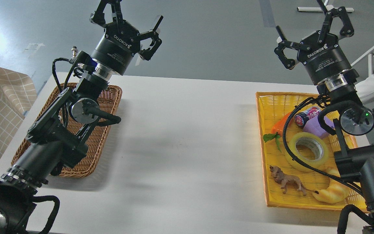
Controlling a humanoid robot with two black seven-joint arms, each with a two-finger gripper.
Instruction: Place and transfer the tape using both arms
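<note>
Yellow basket [265, 143] is sitting on the right of the white counter [187, 136]. Nearest in it, a croissant toy [331, 193] and a little lion figure [287, 182] are lying side by side. Just behind them the tape [307, 151] is lying flat, with a carrot toy [279, 125] and a purple bottle [313, 122] further back. Over on the left, a brown wicker basket [104, 130] is sitting under the left arm. Both the left gripper [135, 24] and the right gripper [313, 27] are hanging up high at the far end, jaws wide and holding nothing.
</note>
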